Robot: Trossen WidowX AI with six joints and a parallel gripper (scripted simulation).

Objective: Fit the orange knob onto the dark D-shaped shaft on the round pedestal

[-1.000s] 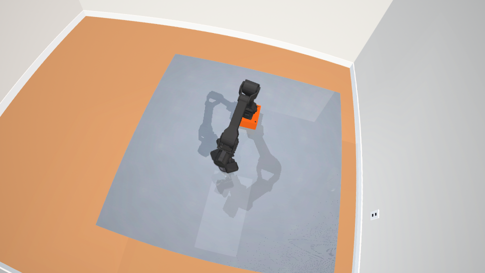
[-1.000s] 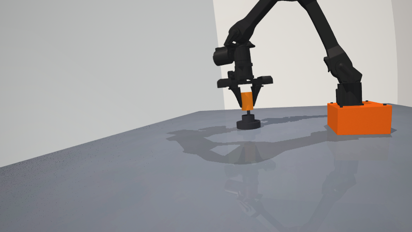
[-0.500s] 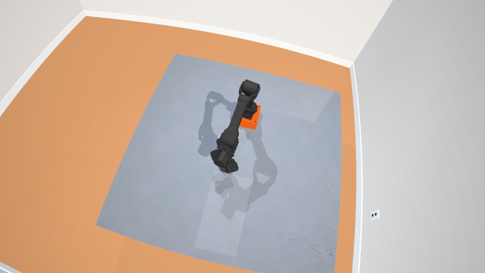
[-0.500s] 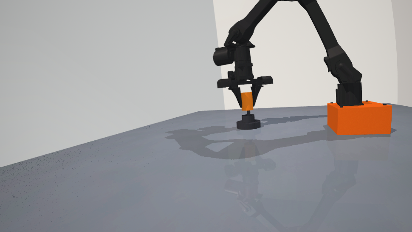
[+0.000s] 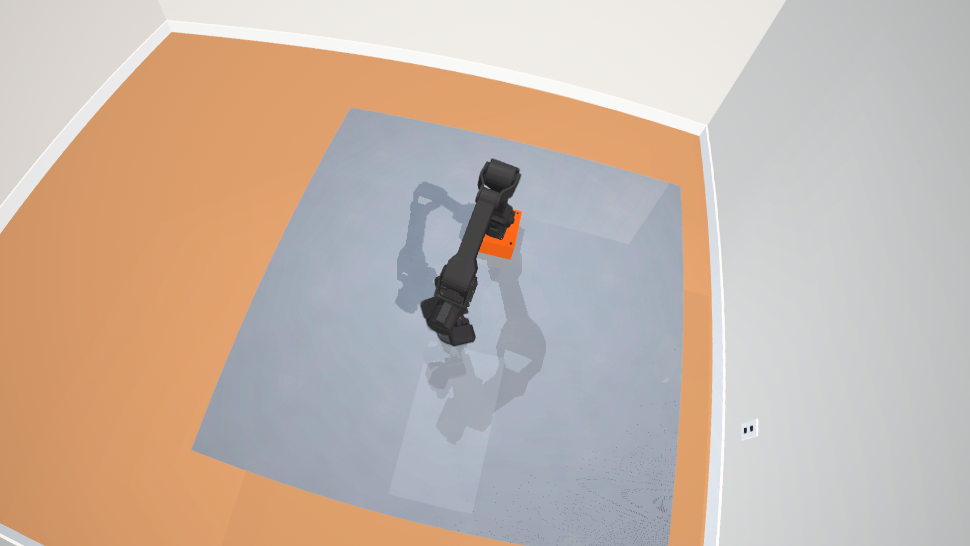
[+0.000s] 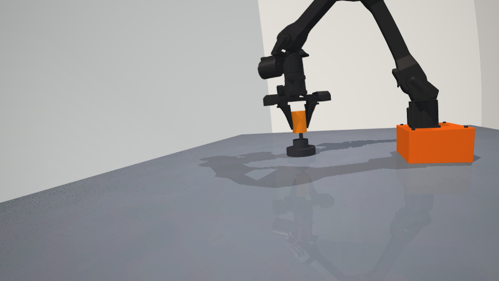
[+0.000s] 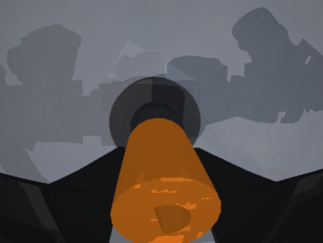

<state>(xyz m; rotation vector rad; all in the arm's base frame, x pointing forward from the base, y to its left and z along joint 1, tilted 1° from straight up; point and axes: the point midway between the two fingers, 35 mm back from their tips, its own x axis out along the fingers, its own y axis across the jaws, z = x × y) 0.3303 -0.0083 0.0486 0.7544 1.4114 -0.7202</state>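
In the wrist view I see the D-shaped hole (image 7: 173,219) in the end of the orange knob (image 6: 299,122) (image 7: 156,161), its flat edge toward nine o'clock; the exterior view hides that hole but shows the dark shaft (image 6: 301,135) rising from the round pedestal (image 6: 301,151) (image 7: 122,116) at six o'clock below the knob. From the top, my arm (image 5: 468,244) reaches toward seven o'clock from its orange base (image 5: 497,251) (image 6: 440,145). My gripper (image 6: 299,128) (image 7: 158,154) points down, fingers closed around the knob.
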